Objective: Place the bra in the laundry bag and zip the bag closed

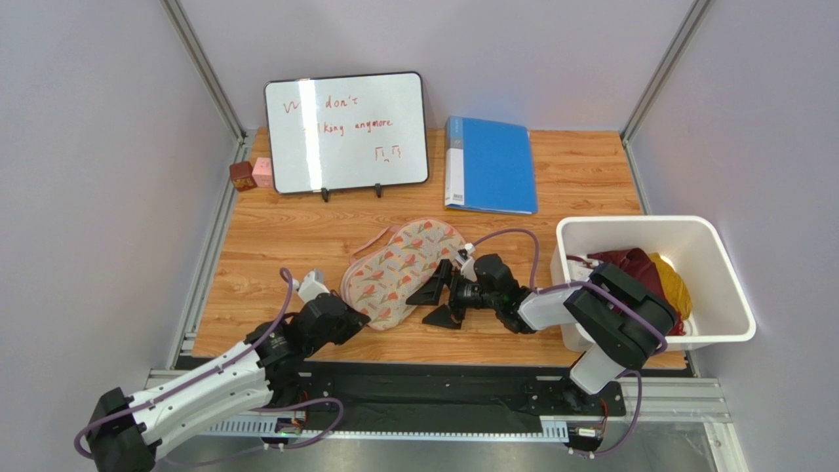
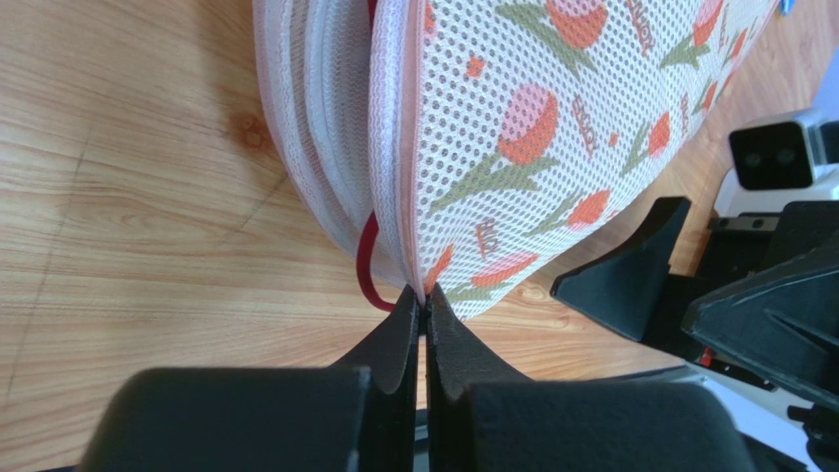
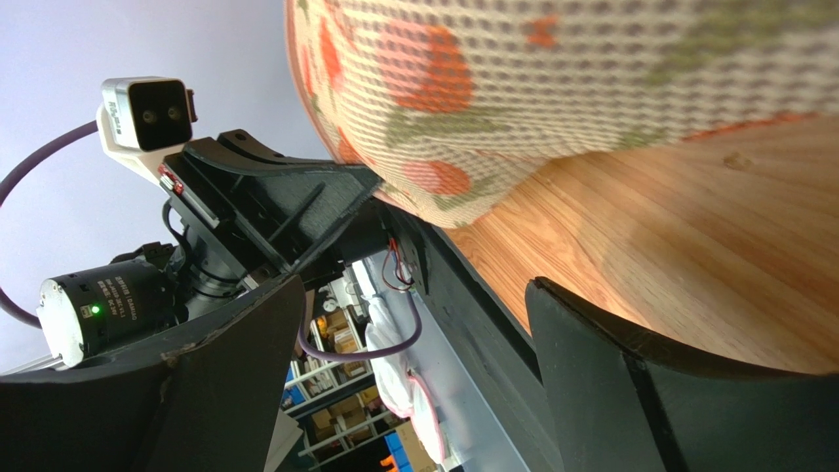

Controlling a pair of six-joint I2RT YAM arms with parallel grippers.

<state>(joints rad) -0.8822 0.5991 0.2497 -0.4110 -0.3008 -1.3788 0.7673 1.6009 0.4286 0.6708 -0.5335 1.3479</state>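
The left gripper [image 2: 425,295] pinches the laundry bag's [image 2: 551,118] edge, the bra [image 2: 366,265] strap looping out beside its fingertips. The right gripper [image 1: 438,301] hangs released beside the bag.

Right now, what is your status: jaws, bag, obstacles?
Left gripper jaws shut on laundry bag rim. Right gripper jaws open, empty, beside bag. Red bra strap pokes out at the rim. Nothing blocking.
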